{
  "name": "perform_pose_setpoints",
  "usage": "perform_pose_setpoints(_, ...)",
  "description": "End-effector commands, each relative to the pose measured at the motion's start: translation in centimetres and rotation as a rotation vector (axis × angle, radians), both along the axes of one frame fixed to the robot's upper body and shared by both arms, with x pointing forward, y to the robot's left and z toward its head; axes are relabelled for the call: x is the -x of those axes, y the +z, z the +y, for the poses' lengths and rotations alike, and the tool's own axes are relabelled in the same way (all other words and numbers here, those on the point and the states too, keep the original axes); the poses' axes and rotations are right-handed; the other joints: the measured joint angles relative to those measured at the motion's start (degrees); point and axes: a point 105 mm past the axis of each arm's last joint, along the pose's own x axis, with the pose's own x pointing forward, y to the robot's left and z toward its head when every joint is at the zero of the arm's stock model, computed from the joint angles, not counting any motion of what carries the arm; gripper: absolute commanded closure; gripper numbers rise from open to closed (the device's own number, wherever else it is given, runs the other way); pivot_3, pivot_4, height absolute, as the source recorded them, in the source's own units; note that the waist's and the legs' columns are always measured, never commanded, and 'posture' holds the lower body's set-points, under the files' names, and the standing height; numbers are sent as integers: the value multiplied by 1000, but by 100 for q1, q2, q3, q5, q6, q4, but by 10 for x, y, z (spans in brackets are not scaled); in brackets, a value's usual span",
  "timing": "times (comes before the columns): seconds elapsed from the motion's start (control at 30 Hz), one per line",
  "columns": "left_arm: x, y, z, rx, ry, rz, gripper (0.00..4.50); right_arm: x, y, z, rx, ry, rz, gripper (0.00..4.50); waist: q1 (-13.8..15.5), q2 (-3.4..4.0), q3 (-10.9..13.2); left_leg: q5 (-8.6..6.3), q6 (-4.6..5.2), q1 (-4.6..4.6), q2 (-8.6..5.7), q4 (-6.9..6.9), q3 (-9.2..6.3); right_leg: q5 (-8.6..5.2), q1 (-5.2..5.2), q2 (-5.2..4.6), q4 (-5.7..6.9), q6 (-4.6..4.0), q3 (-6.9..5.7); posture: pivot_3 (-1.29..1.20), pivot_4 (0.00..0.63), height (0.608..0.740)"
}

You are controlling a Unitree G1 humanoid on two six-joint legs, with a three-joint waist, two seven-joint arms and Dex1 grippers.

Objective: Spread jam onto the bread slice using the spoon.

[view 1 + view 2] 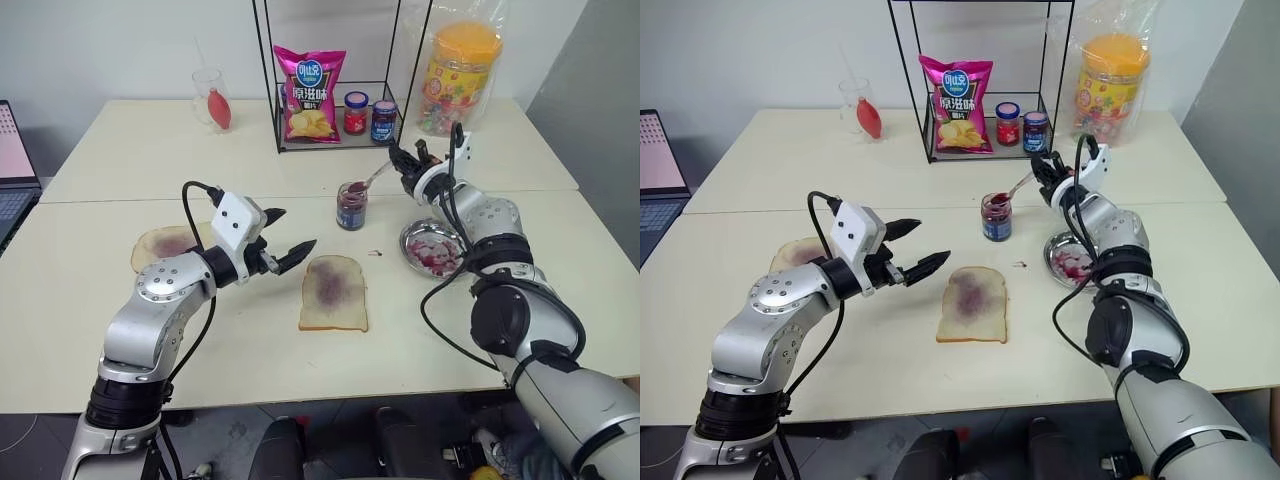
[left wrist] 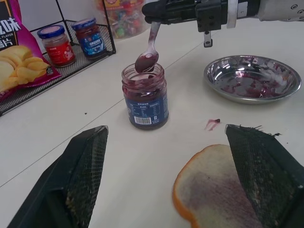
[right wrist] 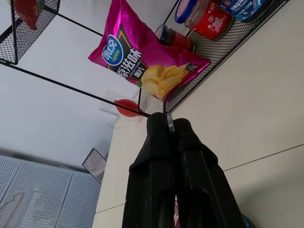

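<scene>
Your right hand (image 2: pixel 159 12) pinching the spoon (image 2: pixel 149 50) over the jam (image 2: pixel 145 92), left hand (image 1: pixel 285 240) spread wide near the bread slice (image 1: pixel 334 292)

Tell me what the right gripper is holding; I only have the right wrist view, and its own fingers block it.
Observer: The right gripper is shut on the spoon, whose bowl hangs at the mouth of the open jam jar.
Operator: Is there jam on it?
Observer: Yes, the spoon bowl is coated dark purple.
Operator: Where is the bread slice?
Observer: The bread slice lies flat on the table, nearer the robot than the jar, with a purple patch in its middle.
Operator: And the left gripper?
Observer: The left gripper is open, holds nothing, and hovers just left of that slice.
</scene>
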Motion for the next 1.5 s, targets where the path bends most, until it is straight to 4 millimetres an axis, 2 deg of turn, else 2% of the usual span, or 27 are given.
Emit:
perform_pose_setpoints(0.03, 2, 14, -4, 11, -19, -59, 372, 0, 18, -10, 7, -23, -74, 4485, 0, 0, 0, 0, 0, 0, 0, 0, 0, 0, 0, 0, 0, 0, 0, 0, 150, 740)
perform_pose_setpoints(1.0, 2, 14, -4, 6, -21, -62, 372, 6, 35, -27, -28, -23, -112, 4485, -9, 0, 0, 0, 0, 0, 0, -1, 0, 0, 0, 0, 0, 0, 1, 0, 150, 740)
perform_pose_setpoints(1.27, 2, 14, -5, 5, -23, -65, 372, 8, 28, -18, -27, -8, -97, 4485, -13, 0, 0, 0, 0, 0, 0, -1, 0, 0, 0, 0, -1, 0, 1, 0, 150, 740)
perform_pose_setpoints(1.5, 3, 14, -3, 4, -21, -66, 372, 9, 30, -12, -45, 3, -98, 4485, -15, 0, 0, 0, 0, -1, 0, -1, 0, 0, -1, 0, 0, 0, 0, 0, 150, 740)
